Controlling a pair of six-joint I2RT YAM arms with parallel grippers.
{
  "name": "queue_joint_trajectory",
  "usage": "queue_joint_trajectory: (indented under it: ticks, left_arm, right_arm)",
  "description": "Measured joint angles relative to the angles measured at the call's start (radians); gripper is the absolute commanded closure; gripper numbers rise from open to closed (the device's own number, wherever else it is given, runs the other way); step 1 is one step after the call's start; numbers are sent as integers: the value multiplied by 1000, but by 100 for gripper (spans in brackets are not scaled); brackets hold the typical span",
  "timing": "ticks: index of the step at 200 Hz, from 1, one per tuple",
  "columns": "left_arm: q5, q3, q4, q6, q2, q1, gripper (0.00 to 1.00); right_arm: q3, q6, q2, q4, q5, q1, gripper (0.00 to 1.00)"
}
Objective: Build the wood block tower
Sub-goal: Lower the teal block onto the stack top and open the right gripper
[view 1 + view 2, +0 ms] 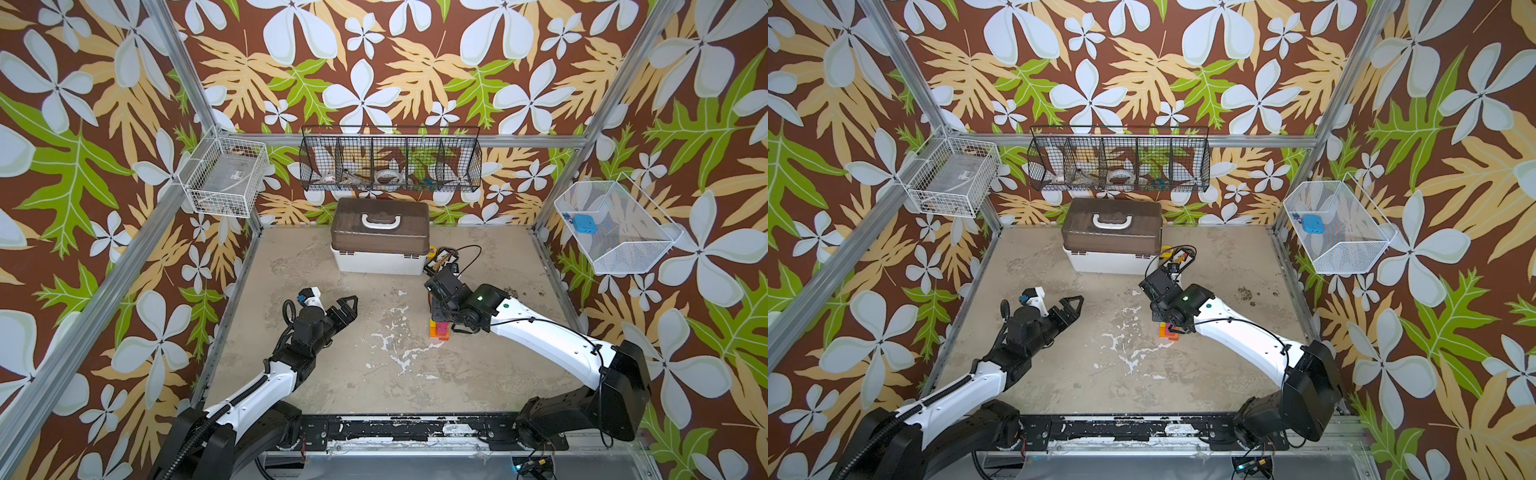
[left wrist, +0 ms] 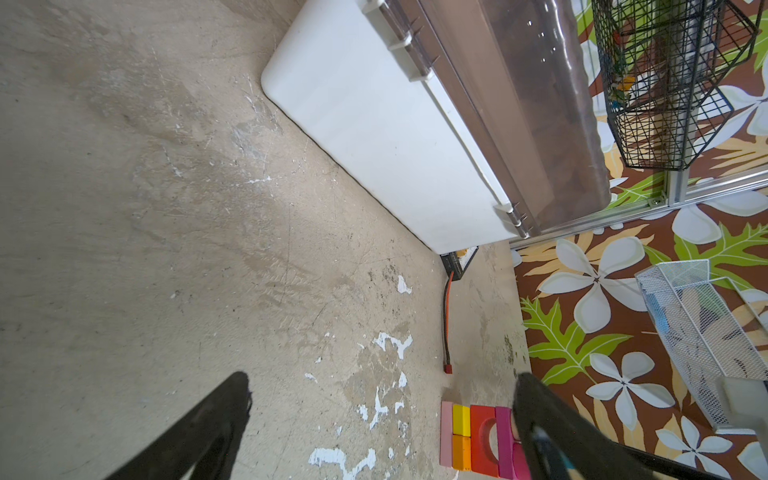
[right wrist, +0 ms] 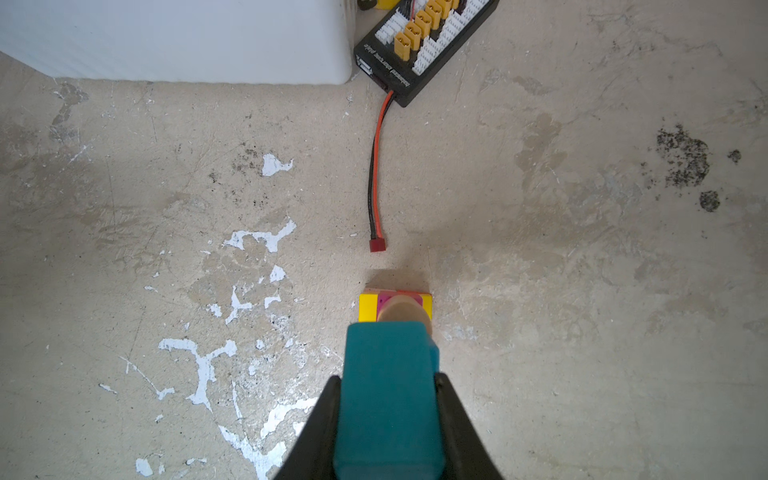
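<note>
The tower (image 1: 439,329) (image 1: 1169,332) stands right of the floor's middle. The left wrist view shows it as a pink bar, yellow and orange cubes, a red arch and magenta blocks (image 2: 478,440). My right gripper (image 3: 387,378) is shut on a teal block (image 3: 388,407), directly over the tower's tan cylinder (image 3: 401,311) and yellow block (image 3: 368,307). Whether the teal block touches the cylinder I cannot tell. In both top views the right gripper (image 1: 436,309) hides the tower's top. My left gripper (image 1: 351,306) (image 1: 1077,305) (image 2: 382,384) is open and empty, well left of the tower.
A white box with a brown lid (image 1: 380,237) stands at the back. Beside it lies a black and yellow connector board (image 3: 424,41) with a red-black wire (image 3: 376,166) that ends just behind the tower. Wire baskets (image 1: 390,160) hang on the walls.
</note>
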Motion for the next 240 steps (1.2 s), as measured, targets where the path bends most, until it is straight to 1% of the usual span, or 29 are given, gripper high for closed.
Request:
queue_joint_trajectory:
  ticks: [58, 171, 240]
  left_arm:
    - [0, 0, 0, -3, 0, 0, 0]
    - [0, 0, 0, -3, 3, 0, 0]
    - [0, 0, 0, -3, 5, 0, 0]
  right_arm:
    - [-5, 2, -1, 3, 24, -3, 79]
    - [-29, 2, -4, 23, 18, -16, 76]
    - [-35, 2, -4, 36, 14, -16, 70]
